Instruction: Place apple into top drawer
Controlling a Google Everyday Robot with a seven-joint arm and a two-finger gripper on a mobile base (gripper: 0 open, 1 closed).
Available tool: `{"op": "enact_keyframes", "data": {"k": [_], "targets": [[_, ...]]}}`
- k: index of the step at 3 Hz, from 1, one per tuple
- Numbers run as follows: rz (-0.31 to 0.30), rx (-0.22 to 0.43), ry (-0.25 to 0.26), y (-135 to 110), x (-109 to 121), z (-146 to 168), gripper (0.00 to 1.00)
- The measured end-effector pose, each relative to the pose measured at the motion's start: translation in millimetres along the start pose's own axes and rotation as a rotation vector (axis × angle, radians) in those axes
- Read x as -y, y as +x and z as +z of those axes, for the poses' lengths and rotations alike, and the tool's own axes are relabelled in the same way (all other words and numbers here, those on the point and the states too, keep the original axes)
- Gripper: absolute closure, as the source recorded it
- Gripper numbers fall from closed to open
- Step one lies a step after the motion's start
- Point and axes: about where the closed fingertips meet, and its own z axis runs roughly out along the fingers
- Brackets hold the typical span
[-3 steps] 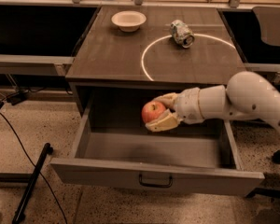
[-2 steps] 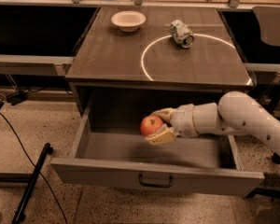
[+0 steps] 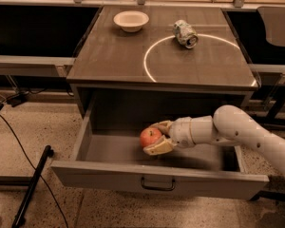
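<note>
The top drawer (image 3: 109, 175) stands pulled open under the cabinet top, its grey front panel with a dark bail handle (image 3: 157, 184) facing me. My gripper (image 3: 156, 137) reaches in from the right, inside the drawer and low over its floor. It is opening around the red-orange apple (image 3: 149, 137), with one tan finger (image 3: 162, 125) above it and one below. The apple sits near the middle of the drawer, just above the floor.
On the cabinet top (image 3: 109, 56) stand a white bowl (image 3: 131, 20) at the back left and a crushed can (image 3: 185, 33) at the back right, by a white circle mark. A black stand (image 3: 31, 186) and cable lie on the floor at left.
My gripper has carried the apple down and to the left, deeper into the drawer, nearer its floor. The drawer, bowl and can have not moved.
</note>
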Motion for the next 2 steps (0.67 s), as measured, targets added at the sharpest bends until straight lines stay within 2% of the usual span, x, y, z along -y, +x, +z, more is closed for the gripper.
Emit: {"op": "enact_keyframes", "data": {"k": [2], "targets": [[0.001, 0.0, -0.001, 0.4, -0.2, 0.5, 0.11]]}}
